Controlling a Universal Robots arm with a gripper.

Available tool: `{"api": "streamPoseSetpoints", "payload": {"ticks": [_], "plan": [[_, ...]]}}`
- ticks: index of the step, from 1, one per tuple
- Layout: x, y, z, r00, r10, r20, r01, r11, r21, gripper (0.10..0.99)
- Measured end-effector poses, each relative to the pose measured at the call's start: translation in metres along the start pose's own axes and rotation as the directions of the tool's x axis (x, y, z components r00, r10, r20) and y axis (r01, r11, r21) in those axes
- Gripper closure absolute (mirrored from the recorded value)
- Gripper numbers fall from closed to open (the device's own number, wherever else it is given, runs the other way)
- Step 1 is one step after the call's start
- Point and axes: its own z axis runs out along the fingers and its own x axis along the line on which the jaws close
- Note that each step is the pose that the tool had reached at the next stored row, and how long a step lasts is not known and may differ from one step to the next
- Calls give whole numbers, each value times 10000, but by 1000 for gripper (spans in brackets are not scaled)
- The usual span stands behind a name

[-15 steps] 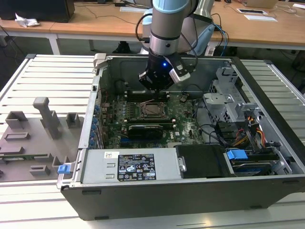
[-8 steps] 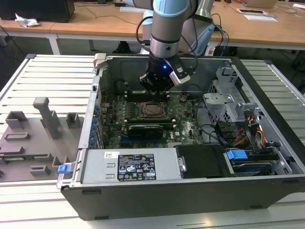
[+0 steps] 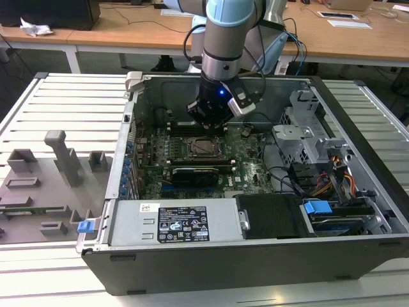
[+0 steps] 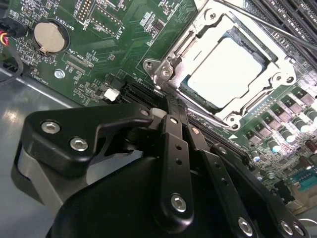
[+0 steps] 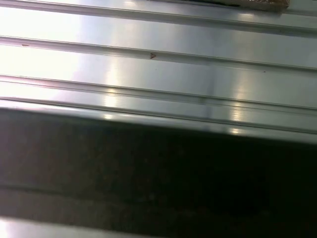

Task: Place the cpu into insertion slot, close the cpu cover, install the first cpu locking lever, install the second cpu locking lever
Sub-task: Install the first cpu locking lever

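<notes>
The cpu (image 4: 225, 72), a pale square chip, lies flat in the insertion slot (image 3: 206, 148), whose black frame (image 4: 247, 45) shows along one edge. The silver cpu cover (image 4: 190, 37) is down over it, framing the chip through its square cut-out. A thin lever rod (image 4: 267, 26) runs past the socket's far side. My gripper (image 4: 171, 101) is shut, its black fingers (image 4: 174, 134) pressed together with nothing seen between them, and its tip sits just off a corner of the cover. In the exterior view the gripper (image 3: 208, 126) hangs directly above the socket inside the open case.
The green motherboard (image 4: 104, 54) carries a coin battery (image 4: 48, 35) and a long black card (image 3: 195, 174). A power supply (image 3: 172, 224), a drive cage (image 3: 300, 137) and cables (image 3: 319, 182) crowd the case. A grey fixture plate (image 3: 51, 179) lies at the exterior view's left. The first wrist view has a ribbed metal table (image 5: 148, 74).
</notes>
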Motion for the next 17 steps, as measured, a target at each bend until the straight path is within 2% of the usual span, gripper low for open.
{"api": "streamPoseSetpoints", "payload": {"ticks": [9,12,17], "plan": [[-2,0,-4,10000,-2,2,2,10000,8,980],[-1,0,-2,10000,1,-10,-1,9999,103,980],[-1,0,7,10000,4,-20,-3,9998,184,980]]}}
